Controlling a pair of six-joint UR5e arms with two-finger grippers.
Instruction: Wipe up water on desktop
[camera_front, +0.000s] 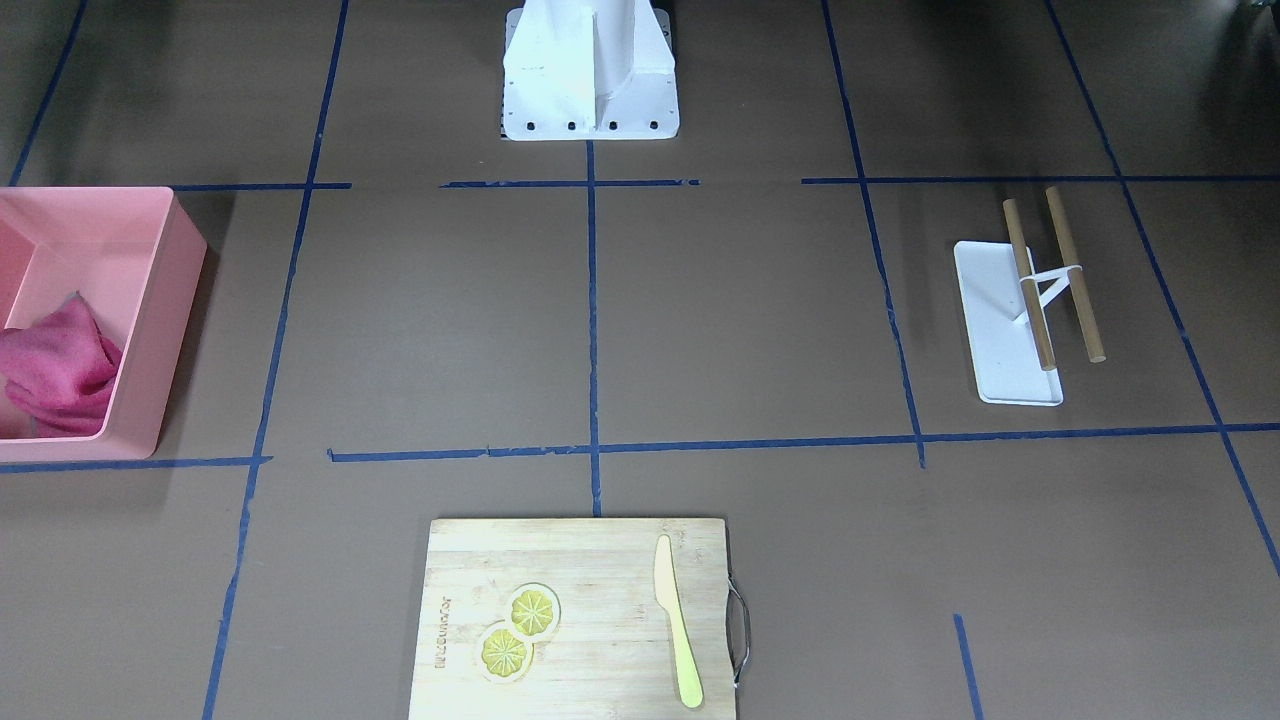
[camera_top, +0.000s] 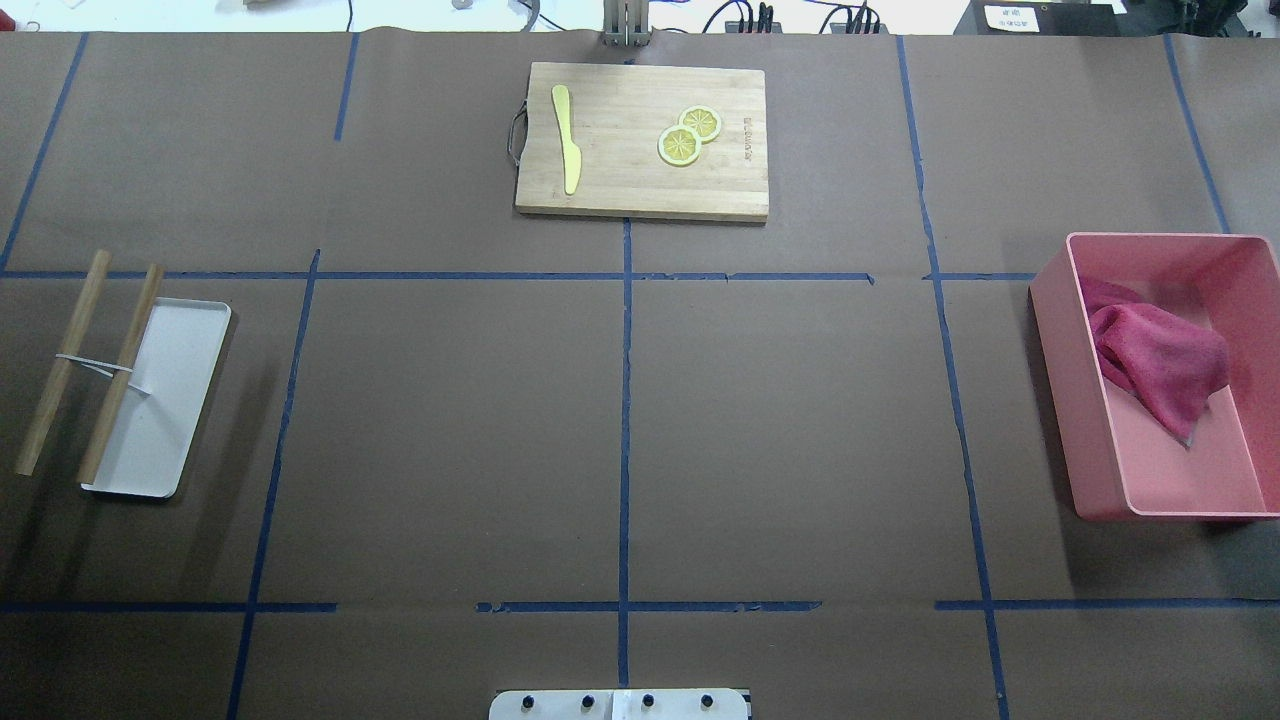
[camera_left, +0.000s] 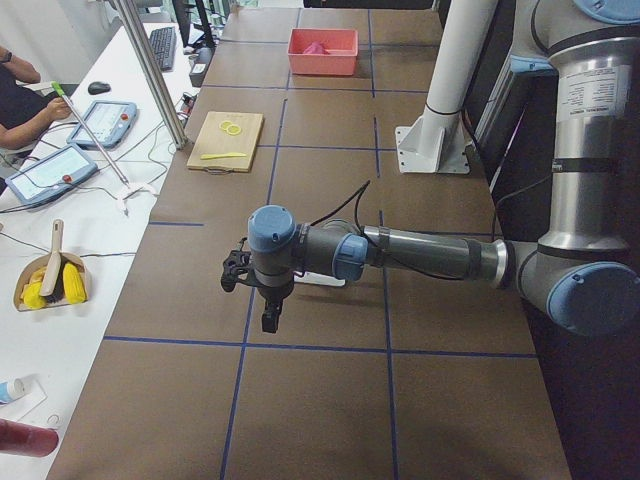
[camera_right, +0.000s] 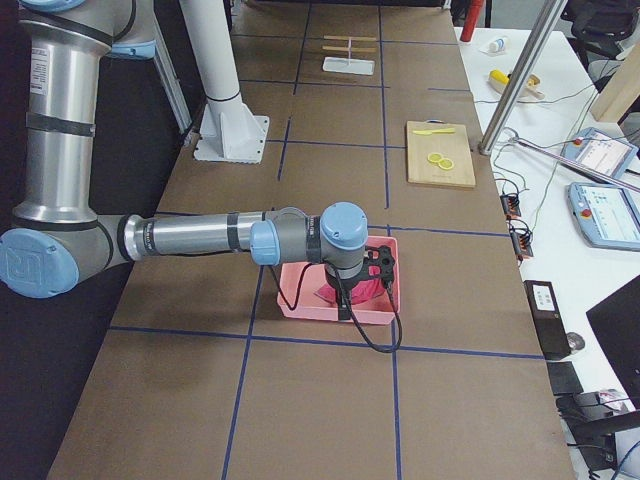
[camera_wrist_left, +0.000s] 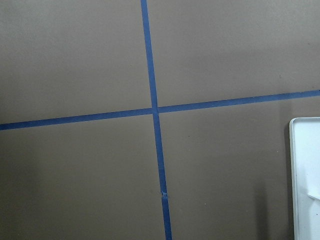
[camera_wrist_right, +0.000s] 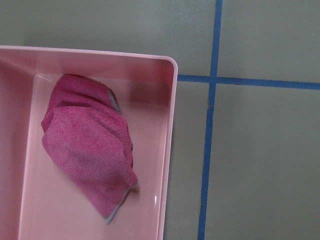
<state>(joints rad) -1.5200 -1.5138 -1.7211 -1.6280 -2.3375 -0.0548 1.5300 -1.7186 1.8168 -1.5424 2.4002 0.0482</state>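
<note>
The dark-brown desktop with blue tape lines shows no water that I can make out. A crumpled pink-red cloth lies inside a pink bin at the table's right end; it also shows in the right wrist view. My right gripper hangs over that bin, above the cloth. My left gripper hangs over the desktop beside a white tray. Both grippers show only in the side views, and they are open.
A pale wooden cutting board with a yellow knife and two lemon slices lies at the far middle. Two wooden rods on a white stand rest over the tray. The robot's white base stands at the near edge.
</note>
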